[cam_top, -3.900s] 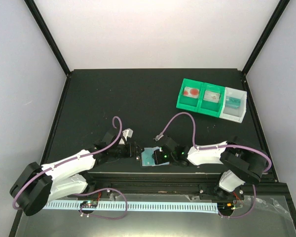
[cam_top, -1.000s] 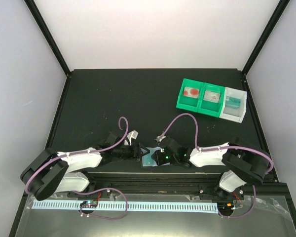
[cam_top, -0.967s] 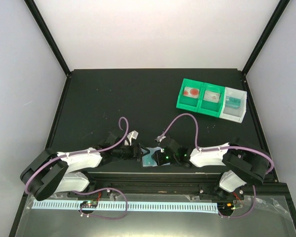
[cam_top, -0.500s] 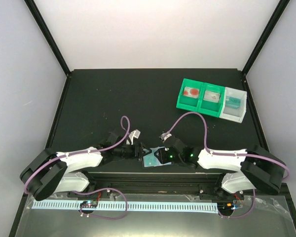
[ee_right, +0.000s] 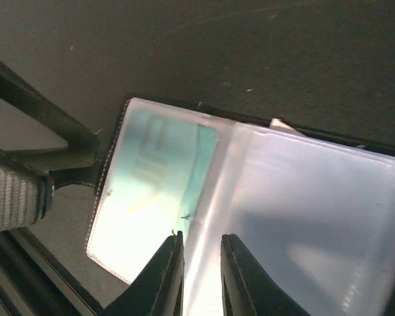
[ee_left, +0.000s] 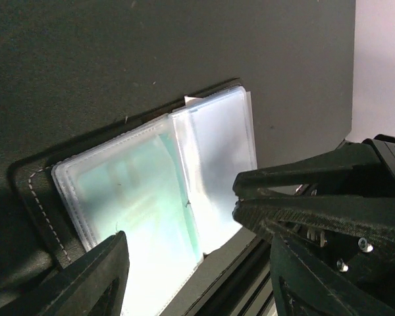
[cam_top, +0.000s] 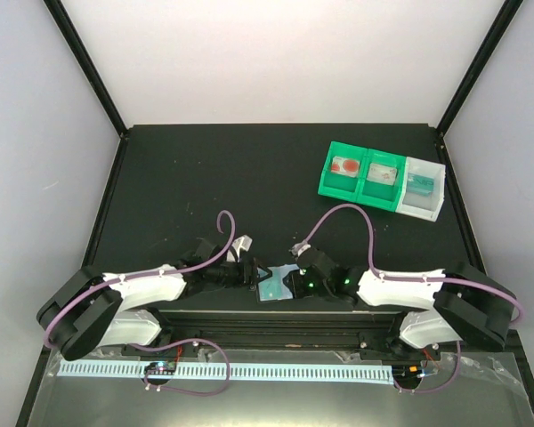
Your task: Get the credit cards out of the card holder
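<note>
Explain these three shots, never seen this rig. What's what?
Two robot arms are bolted at the near edge of the table. One picture looks down from above; the other two come from a camera on each wrist. Between the arms lies an open black card holder with clear sleeves, and a teal card shows in one. The left hand is open at its edge. The right hand is almost closed at a sleeve; whether it grips is unclear. At the far right sits a green-and-white tray.
</note>
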Controlling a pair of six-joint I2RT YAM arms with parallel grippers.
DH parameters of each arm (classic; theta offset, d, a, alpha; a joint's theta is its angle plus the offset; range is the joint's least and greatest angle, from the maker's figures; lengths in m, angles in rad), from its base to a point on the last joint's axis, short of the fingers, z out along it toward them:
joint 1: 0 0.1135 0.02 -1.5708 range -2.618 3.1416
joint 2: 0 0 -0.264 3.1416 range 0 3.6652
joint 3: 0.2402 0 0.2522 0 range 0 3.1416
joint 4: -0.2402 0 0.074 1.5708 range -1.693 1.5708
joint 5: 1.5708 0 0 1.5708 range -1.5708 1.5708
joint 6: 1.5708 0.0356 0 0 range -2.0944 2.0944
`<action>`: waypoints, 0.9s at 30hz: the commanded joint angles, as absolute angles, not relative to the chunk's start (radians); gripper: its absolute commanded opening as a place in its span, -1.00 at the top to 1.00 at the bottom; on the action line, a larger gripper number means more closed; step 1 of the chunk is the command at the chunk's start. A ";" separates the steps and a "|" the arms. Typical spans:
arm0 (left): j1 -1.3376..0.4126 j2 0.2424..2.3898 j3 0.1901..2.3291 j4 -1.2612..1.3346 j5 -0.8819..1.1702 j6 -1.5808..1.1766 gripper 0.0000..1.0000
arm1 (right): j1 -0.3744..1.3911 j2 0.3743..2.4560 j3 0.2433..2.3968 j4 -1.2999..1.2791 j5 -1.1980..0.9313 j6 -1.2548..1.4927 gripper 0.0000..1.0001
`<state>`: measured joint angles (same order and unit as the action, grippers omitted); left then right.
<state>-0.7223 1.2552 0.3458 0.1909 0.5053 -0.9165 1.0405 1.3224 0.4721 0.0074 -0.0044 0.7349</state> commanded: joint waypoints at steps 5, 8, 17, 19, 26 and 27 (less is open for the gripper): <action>-0.715 1.234 0.337 0.210 0.480 -0.923 -0.24 | 1.052 1.427 0.494 0.119 -0.093 0.764 0.75; -0.708 1.230 0.329 0.211 0.478 -0.927 -0.25 | 1.052 1.463 0.506 0.112 -0.095 0.770 0.79; -0.705 1.225 0.324 0.214 0.480 -0.927 -0.31 | 1.055 1.504 0.508 0.049 -0.045 0.781 0.94; -0.704 1.229 0.324 0.218 0.482 -0.928 -0.33 | 1.056 1.511 0.510 0.034 -0.036 0.780 0.97; -0.705 1.243 0.318 0.264 0.502 -0.934 -0.36 | 1.057 1.529 0.515 0.016 -0.027 0.778 0.98; -0.704 1.246 0.318 0.267 0.504 -0.933 -0.36 | 1.057 1.529 0.515 0.018 -0.028 0.778 0.98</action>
